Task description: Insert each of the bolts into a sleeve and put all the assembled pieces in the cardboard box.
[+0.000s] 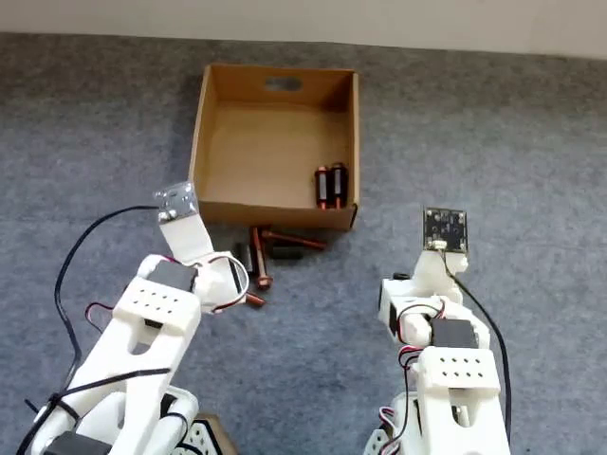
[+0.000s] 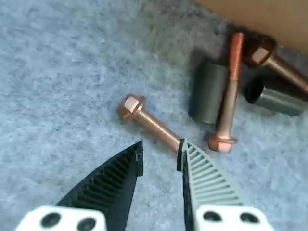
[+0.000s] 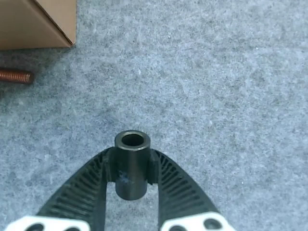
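In the left wrist view my left gripper [image 2: 160,151] stands open over the grey carpet. A copper bolt [image 2: 149,122] lies just ahead of it, the shaft end touching one fingertip [image 2: 183,147]. Beyond lie a second bolt [image 2: 228,96], a third bolt [image 2: 276,65] and two dark sleeves [image 2: 210,91] [image 2: 274,98]. My right gripper [image 3: 131,156] is shut on a black sleeve [image 3: 131,166], held upright with its bore facing the camera. The cardboard box [image 1: 201,133] holds two assembled pieces [image 1: 330,187] in its near right corner.
The loose bolts and sleeves [image 1: 270,248] lie in a cluster just in front of the box's near wall [image 1: 275,214]. A box corner [image 3: 33,21] and a bolt's threaded tip [image 3: 14,76] appear in the right wrist view. Bare carpet [image 1: 512,142] spreads to the right.
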Action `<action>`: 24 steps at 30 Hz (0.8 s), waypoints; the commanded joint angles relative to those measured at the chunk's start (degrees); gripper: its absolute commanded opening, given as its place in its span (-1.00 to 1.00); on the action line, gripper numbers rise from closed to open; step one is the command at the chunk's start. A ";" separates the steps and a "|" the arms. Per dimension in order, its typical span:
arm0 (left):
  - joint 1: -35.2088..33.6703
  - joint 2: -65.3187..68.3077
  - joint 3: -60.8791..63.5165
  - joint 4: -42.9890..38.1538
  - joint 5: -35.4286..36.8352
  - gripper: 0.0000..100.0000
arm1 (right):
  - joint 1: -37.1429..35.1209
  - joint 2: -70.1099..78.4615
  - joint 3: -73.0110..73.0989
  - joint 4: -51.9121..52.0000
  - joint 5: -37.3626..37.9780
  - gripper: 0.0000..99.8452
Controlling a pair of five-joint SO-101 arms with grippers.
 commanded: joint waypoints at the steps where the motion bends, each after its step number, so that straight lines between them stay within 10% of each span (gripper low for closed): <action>1: -2.33 -1.27 -0.22 -1.58 1.58 -0.72 | 0.48 -1.01 -0.40 -0.92 -0.44 -0.99; 24: -3.03 24.84 -16.04 -0.09 1.85 -0.72 | 0.48 -1.01 -0.40 -0.92 -0.26 -0.99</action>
